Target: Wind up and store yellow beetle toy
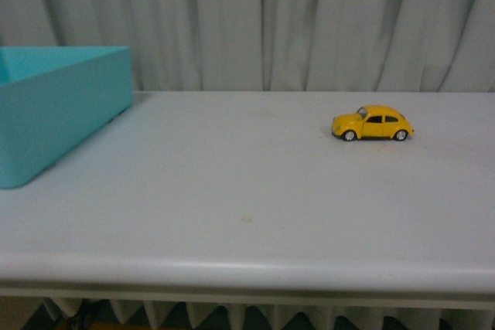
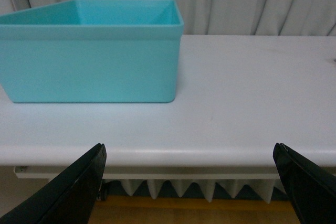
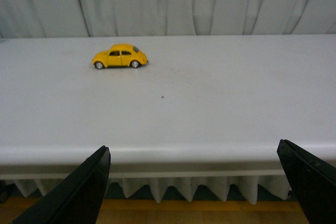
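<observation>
The yellow beetle toy [image 1: 372, 123] stands on its wheels on the white table [image 1: 232, 191], right of centre and toward the back, side-on with its nose pointing left. It also shows in the right wrist view [image 3: 120, 56], far beyond the fingers. My right gripper [image 3: 191, 182] hangs open in front of the table's near edge, nothing between its dark fingers [image 3: 84, 192]. My left gripper [image 2: 189, 179] is open too, off the front edge, facing the turquoise box [image 2: 92, 51]. Neither arm appears in the front view.
The turquoise box [image 1: 54, 110] is open-topped and sits at the table's left side; no contents are visible from these angles. A grey curtain [image 1: 309, 21] hangs behind the table. A scalloped white cloth edge [image 3: 178, 190] hangs below the table's front rim.
</observation>
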Robot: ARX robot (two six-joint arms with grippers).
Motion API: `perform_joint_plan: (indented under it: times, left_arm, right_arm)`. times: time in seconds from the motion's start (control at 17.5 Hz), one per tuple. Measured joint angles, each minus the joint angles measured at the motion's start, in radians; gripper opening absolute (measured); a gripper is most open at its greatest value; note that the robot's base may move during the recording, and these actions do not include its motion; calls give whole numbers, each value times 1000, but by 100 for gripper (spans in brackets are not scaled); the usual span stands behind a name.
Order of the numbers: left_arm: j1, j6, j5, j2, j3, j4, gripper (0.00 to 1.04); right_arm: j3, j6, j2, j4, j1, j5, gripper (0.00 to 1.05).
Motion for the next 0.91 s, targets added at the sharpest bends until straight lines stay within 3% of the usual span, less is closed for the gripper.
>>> perform_joint_plan:
  times: [0.91]
  left_arm:
    - [0,0,0,0,0,0,98]
  right_arm:
    - [0,0,1,2,0,0,98]
